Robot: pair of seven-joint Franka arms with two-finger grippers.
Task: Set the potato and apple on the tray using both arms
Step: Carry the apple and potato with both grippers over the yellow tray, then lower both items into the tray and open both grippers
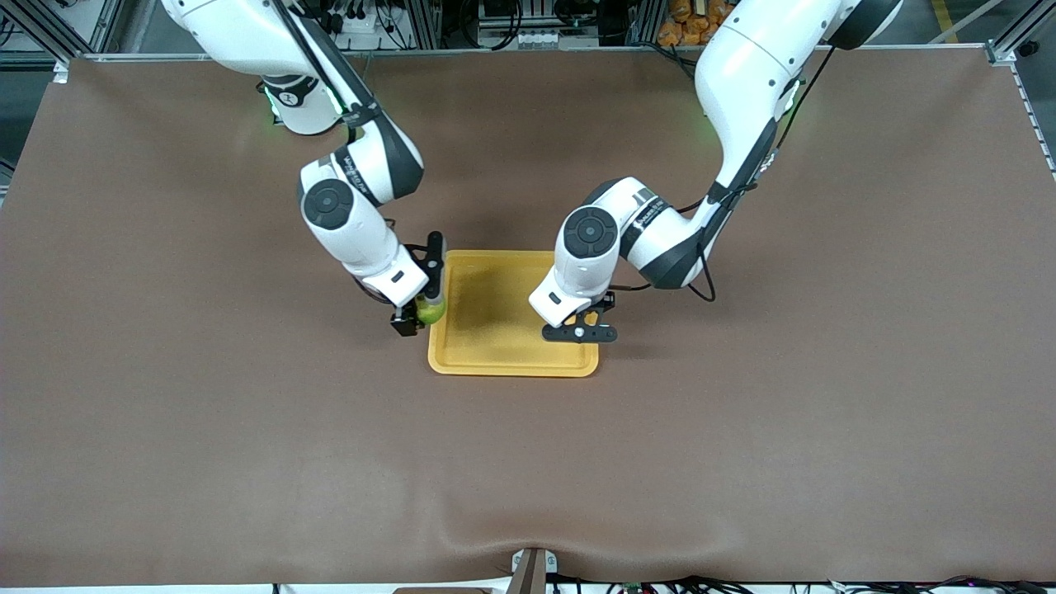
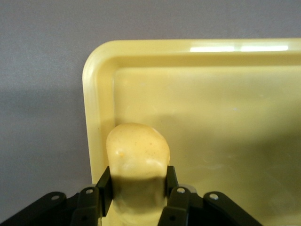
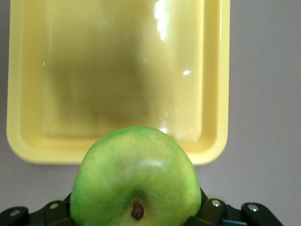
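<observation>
Two white jointed arms show up in the front view, both reaching down to the flat rectangular yellow-orange plastic tray (image 1: 495,330) sitting on the brown table (image 1: 165,412). Right gripper (image 1: 419,313) hangs over the tray's rim at the right arm's end, clenched on the small round light-green apple (image 1: 431,309), which sits right between its fingers, up off the table. Left gripper (image 1: 582,330) is over the tray's other end, near the corner closest to the camera; from here its black fingers hide most of what they carry, only a bit of yellow peeks through. Left wrist view clears that up: the left gripper (image 2: 137,188) is clamped on the small oblong yellow-orange potato (image 2: 137,155), one finger on each side, with the tray (image 2: 99,94) corner and rim directly under it. Right wrist view: the right gripper (image 3: 136,212) grips the apple (image 3: 136,174), brown stem dimple facing the camera, and the apple hangs just outside the tray (image 3: 216,94) rim, over the edge where tray meets table.
</observation>
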